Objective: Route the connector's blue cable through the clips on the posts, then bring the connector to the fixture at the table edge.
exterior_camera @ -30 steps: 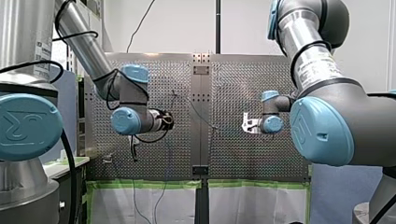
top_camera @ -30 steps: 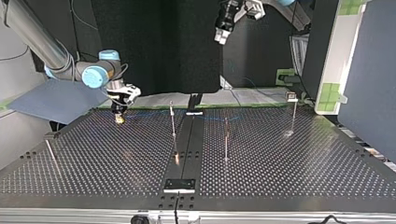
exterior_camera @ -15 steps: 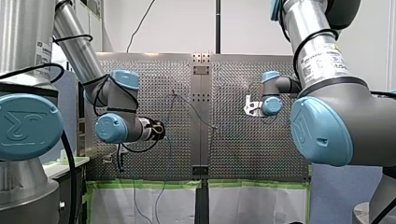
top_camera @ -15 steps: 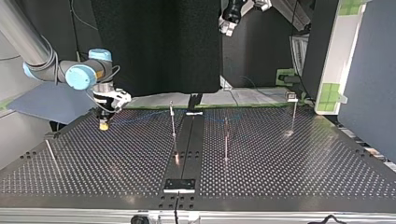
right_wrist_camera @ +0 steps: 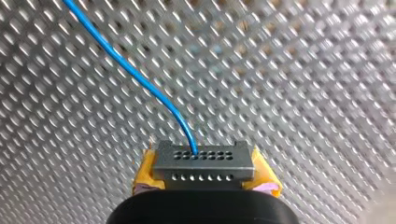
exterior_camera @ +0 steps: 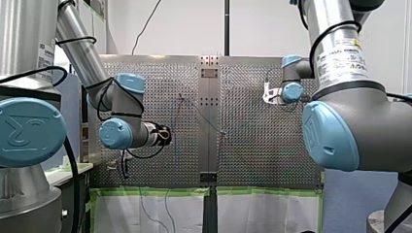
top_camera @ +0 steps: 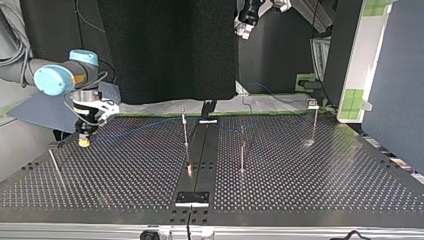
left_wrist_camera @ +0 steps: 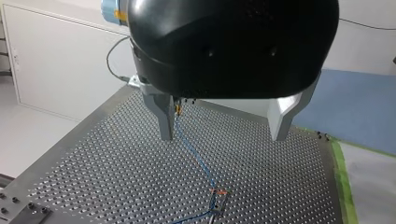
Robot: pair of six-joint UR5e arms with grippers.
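We see the connector (right_wrist_camera: 204, 161), a small grey block with two rows of holes, pinched between the yellow pads (right_wrist_camera: 145, 173) of our right gripper (right_wrist_camera: 205, 176). The blue cable (right_wrist_camera: 135, 74) leaves a hole in the upper row and curves away over the perforated table (right_wrist_camera: 303, 93). In the top view the right gripper (top_camera: 85, 136) points straight down at the view's left, near the table's (top_camera: 325, 180) far left corner. Its tip is close to the surface; we cannot tell whether it touches. From there the cable (top_camera: 145, 124) shows as a faint blue line running toward the top of the first post (top_camera: 185, 131) by the middle strip. It goes on toward the second post (top_camera: 242, 149). A third post (top_camera: 314, 122) stands well apart at the view's right. In the left wrist view the cable (left_wrist_camera: 194, 151) runs under our left gripper (left_wrist_camera: 224, 128) to a clip (left_wrist_camera: 218, 198) with orange marks. That gripper's metal fingers (left_wrist_camera: 164, 116) are spread wide with nothing between them. In the top view the left gripper (top_camera: 246, 22) hangs high above the table's far edge, well apart from the cable.
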